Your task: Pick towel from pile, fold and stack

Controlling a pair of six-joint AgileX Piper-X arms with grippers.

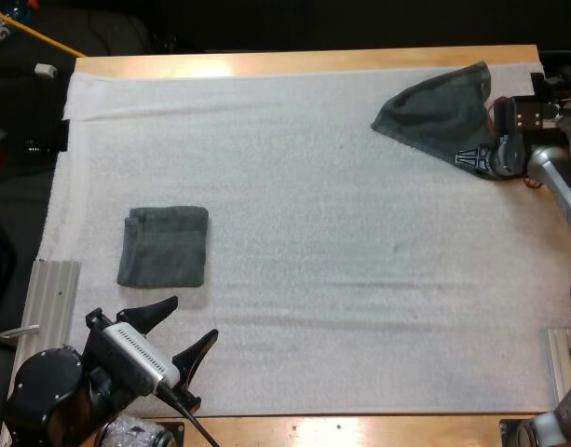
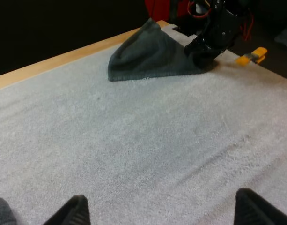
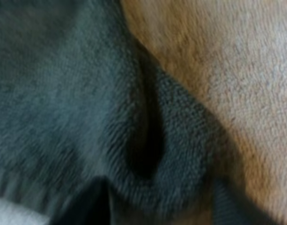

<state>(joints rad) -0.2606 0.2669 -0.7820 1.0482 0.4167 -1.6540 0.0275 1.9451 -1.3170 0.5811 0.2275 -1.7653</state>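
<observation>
Towel (image 1: 432,114) on white mat (image 1: 360,242)

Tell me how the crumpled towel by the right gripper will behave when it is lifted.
Likely floppy: the crumpled towel lies in soft creases and bunches up at the right gripper. Held by one edge, it would probably drape and hang rather than keep its shape. Its looped pile on the textured mat suggests that it will drag, not slide.

The crumpled towel (image 1: 434,110) at two o'clock and the folded towel (image 1: 164,247) at eight o'clock are plain dark grey-green, on a white mat (image 1: 313,233) over a light wooden table (image 1: 266,63)
</observation>
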